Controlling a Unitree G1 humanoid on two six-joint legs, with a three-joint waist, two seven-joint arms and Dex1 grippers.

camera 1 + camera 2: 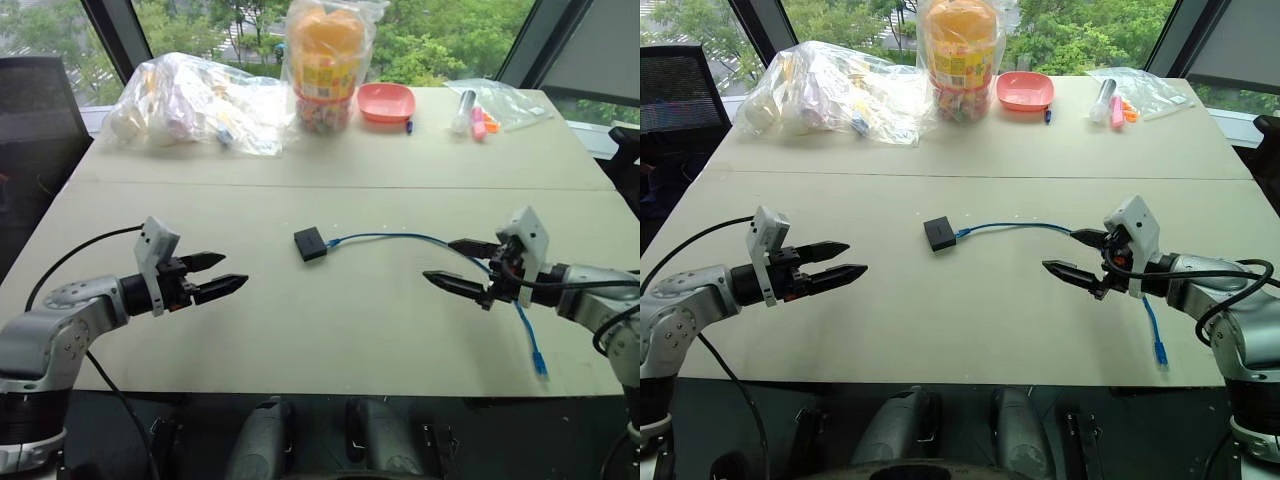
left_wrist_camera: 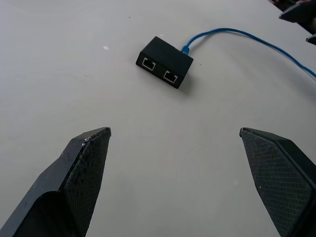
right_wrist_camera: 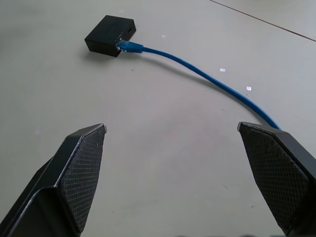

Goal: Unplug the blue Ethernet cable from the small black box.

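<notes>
The small black box (image 1: 310, 243) lies flat near the middle of the table, two empty ports on its side facing my left arm (image 2: 164, 61). The blue Ethernet cable (image 1: 400, 238) is plugged into its right side (image 3: 129, 47), arcs to the right, passes under my right gripper and ends in a free plug (image 1: 540, 364) near the front edge. My left gripper (image 1: 222, 274) hovers open to the left of the box, a good way off. My right gripper (image 1: 458, 264) hovers open over the cable to the right. Neither holds anything.
Along the far edge stand a clear bag of items (image 1: 195, 103), a bagged jar of snacks (image 1: 323, 62), a pink dish (image 1: 386, 102) and a bag of markers (image 1: 490, 105). A black chair (image 1: 35, 130) sits off the left side.
</notes>
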